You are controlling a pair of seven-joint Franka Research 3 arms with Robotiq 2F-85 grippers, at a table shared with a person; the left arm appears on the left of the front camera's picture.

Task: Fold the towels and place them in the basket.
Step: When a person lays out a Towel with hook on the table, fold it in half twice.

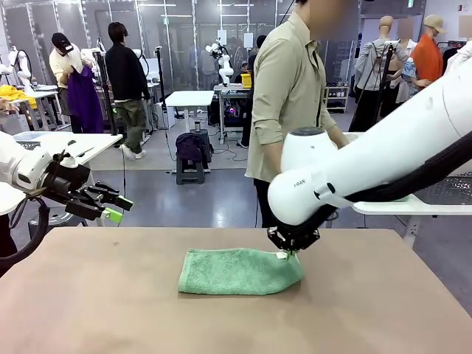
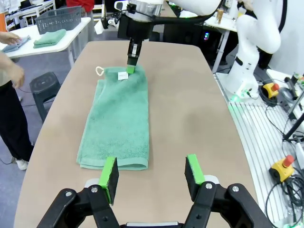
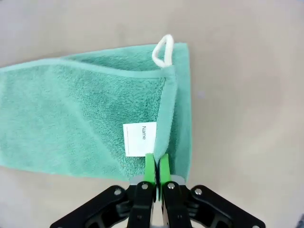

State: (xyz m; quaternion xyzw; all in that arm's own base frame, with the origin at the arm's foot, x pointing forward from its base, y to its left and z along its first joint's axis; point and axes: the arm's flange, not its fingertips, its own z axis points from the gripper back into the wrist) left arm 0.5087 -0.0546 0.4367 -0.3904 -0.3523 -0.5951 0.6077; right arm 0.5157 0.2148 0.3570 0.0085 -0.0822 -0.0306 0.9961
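Right gripper [image 3: 156,159]: green pads pressed flat together, no gap between them, pinching the hemmed edge of the mint green towel [image 3: 80,109] just beside a white label [image 3: 139,138] printed "Name". White hanging loop [image 3: 163,50]: at the towel corner beyond the label, its tip poking past the towel's edge. In the front view the same gripper [image 1: 286,254] points down from the right arm onto the right end of the towel [image 1: 236,271], which lies lengthwise across the middle of the brown table [image 1: 88,310] as a flat, doubled strip; that end sits slightly raised at the pads. Left gripper [image 2: 151,166]: jaws apart with a wide gap, nothing between the pads, held above the table just short of the towel's near end [image 2: 118,118]; in the front view it [image 1: 118,208] hangs off the table's left edge, well apart from the cloth. Across the left wrist view the right gripper [image 2: 130,69] stands at the towel's opposite end, next to the label [image 2: 123,75] and loop [image 2: 99,71]. Dark grey mesh basket [image 2: 59,19]: on a white side table [image 2: 71,35] away from the main table, with a folded green cloth [image 2: 50,38] just in front of it. Person [image 1: 287,96]: beige shirt, standing at the far side behind the right arm.
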